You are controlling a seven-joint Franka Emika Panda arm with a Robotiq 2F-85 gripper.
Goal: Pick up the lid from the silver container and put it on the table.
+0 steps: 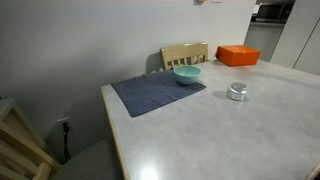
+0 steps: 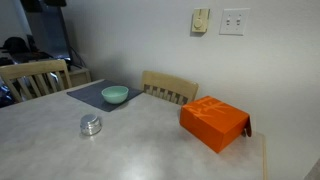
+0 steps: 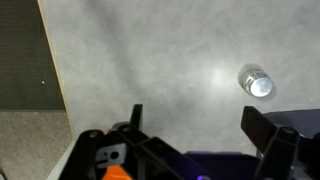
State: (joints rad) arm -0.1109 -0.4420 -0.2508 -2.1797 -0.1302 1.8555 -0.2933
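The silver container (image 1: 237, 94) (image 2: 91, 128) stands on the pale table (image 1: 200, 130) (image 2: 150, 150), to the side of the mat. The lid (image 1: 237, 88) (image 2: 91, 121) sits closed on top of it. In the wrist view the container with its shiny lid (image 3: 257, 82) shows at the upper right, small and far below. My gripper (image 3: 200, 125) is open and empty, high above the bare table top (image 3: 150, 60). The container lies beyond the right fingertip, not between the fingers. The gripper and arm do not show in either exterior view.
A dark blue-grey mat (image 1: 157, 93) (image 2: 92, 95) (image 3: 20, 50) carries a teal bowl (image 1: 187, 75) (image 2: 115, 95). An orange box (image 1: 238, 55) (image 2: 214, 122) stands near a table edge. Wooden chairs (image 1: 185, 53) (image 2: 170, 87) stand at the table's sides.
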